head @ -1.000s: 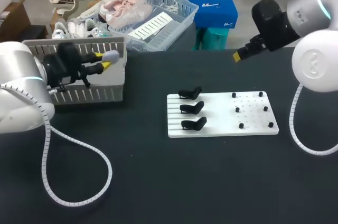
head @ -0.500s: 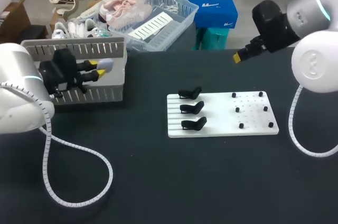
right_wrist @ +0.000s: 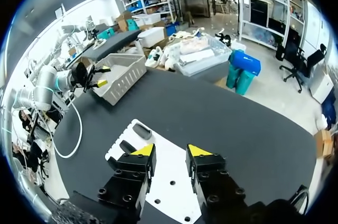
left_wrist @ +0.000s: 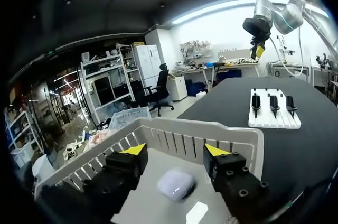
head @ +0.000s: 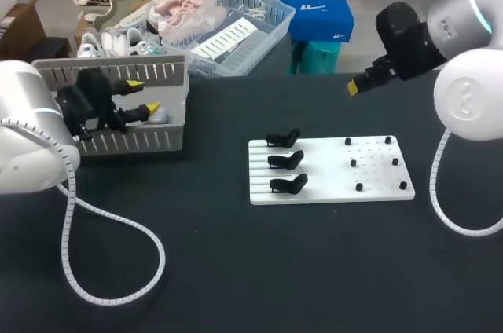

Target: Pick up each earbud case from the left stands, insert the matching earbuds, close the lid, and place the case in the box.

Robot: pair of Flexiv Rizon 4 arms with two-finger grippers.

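Observation:
A white earbud case (head: 159, 115) (left_wrist: 176, 184) lies closed on the floor of the grey slatted box (head: 134, 140) (left_wrist: 200, 139). My left gripper (head: 144, 95) (left_wrist: 176, 150) hangs open just above it, one finger to each side, touching nothing. The white stand plate (head: 330, 184) (right_wrist: 163, 176) at mid-table carries three black stands (head: 286, 160) with nothing on them. My right gripper (head: 354, 85) (right_wrist: 169, 151) is held high over the table's far right, open, with nothing between its fingers.
Small black pegs (head: 358, 187) dot the right half of the plate. A clear basket (head: 263, 27) with shoes and papers stands behind the box at the table's far edge. Dark table surface lies bare in front of the plate and the box.
My left gripper has drawn back and down into the box and opened. The case it held now lies on the box floor. The right arm has not moved.

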